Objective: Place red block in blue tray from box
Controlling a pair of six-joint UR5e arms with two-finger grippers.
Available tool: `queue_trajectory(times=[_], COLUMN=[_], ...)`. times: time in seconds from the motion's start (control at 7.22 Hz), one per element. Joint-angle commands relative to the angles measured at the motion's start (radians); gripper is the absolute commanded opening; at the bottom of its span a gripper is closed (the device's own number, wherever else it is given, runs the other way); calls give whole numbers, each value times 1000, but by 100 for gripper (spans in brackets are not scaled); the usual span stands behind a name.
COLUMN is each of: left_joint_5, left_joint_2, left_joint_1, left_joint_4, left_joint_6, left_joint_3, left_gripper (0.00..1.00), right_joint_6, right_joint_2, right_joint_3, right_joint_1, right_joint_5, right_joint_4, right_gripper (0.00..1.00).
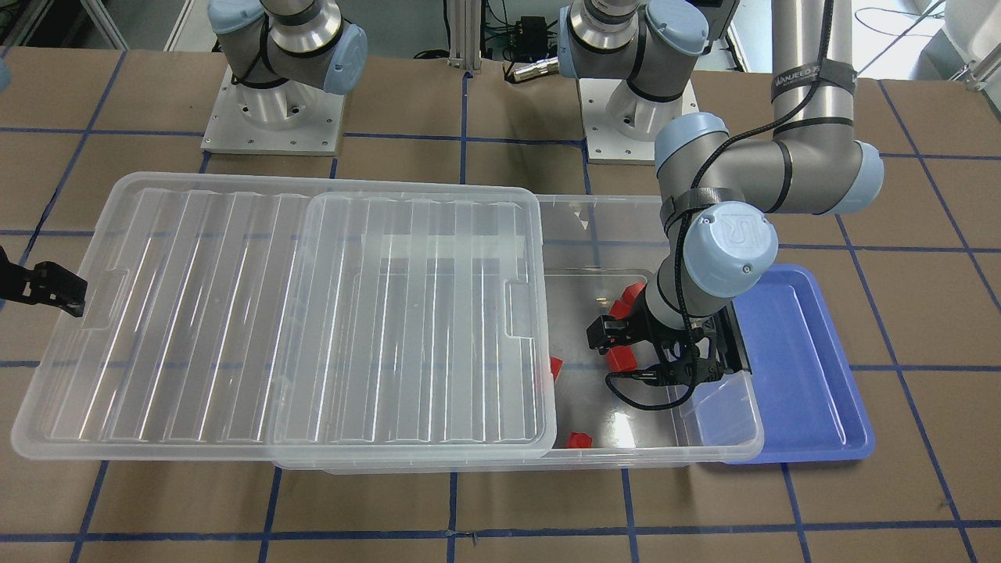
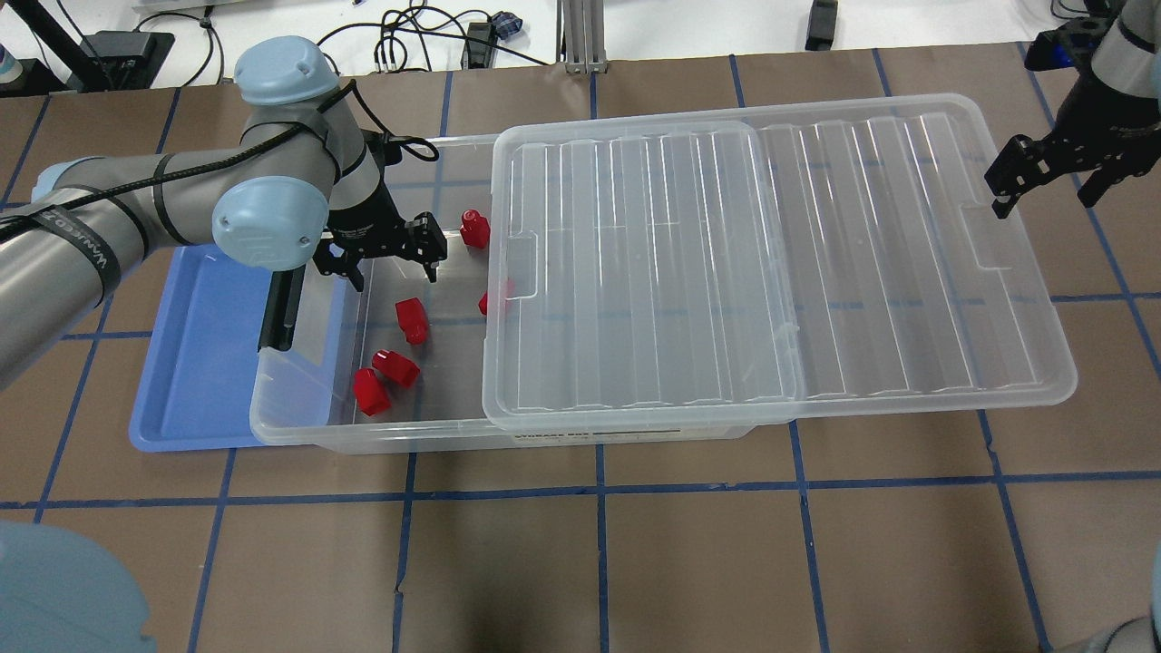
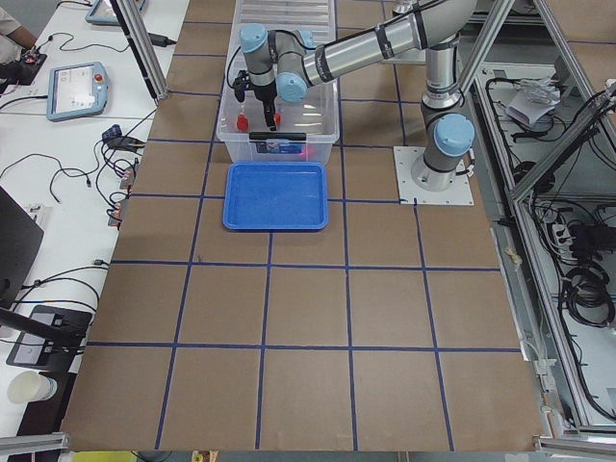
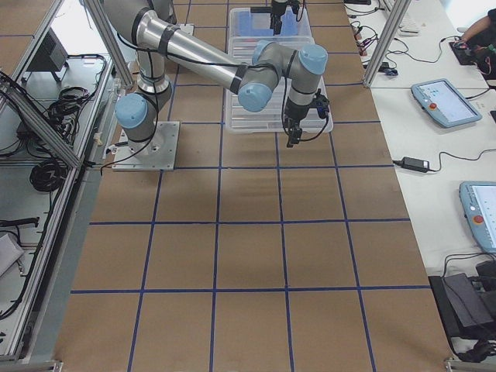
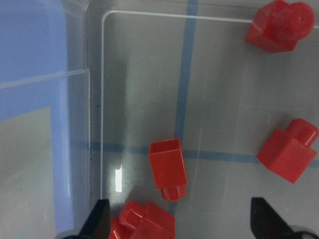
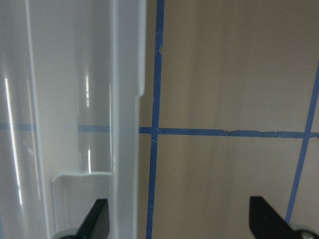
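Observation:
Several red blocks lie in the uncovered end of the clear box (image 2: 299, 426); one (image 2: 411, 319) lies below my left gripper (image 2: 395, 272). That gripper is open and empty, well above the box's floor. In the left wrist view a red block (image 5: 168, 168) lies on its side between the open fingertips (image 5: 97, 221), with others around it. The blue tray (image 2: 195, 363) lies empty beside that end of the box, partly under its rim. My right gripper (image 2: 1043, 195) is open and empty at the far end of the lid (image 2: 771, 254).
The ribbed clear lid (image 1: 274, 313) is slid sideways, covering most of the box and overhanging towards my right. A red block (image 2: 494, 299) lies partly under its edge. A black latch (image 2: 277, 308) hangs on the box's short end by the tray. Brown paper with blue tape lines covers the table.

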Motion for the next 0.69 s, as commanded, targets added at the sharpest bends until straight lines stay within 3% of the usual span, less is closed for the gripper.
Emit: queue_trajectory(times=[0.0, 0.14, 0.55], left_joint_5=[-13, -12, -12], left_joint_2=[-13, -13, -64], left_joint_1=[0, 6, 18], left_joint_4=[21, 39, 257], left_joint_6=[-1, 4, -103], left_joint_3=[-7, -25, -149], left_gripper=[100, 100, 100], right_joint_6=[0, 0, 5], right_joint_2=[-33, -57, -202], right_joint_3=[0, -2, -2], right_joint_1=[2, 2, 4], right_joint_5=[1, 1, 3], right_joint_4=[5, 37, 123], right_gripper=[100, 100, 100])
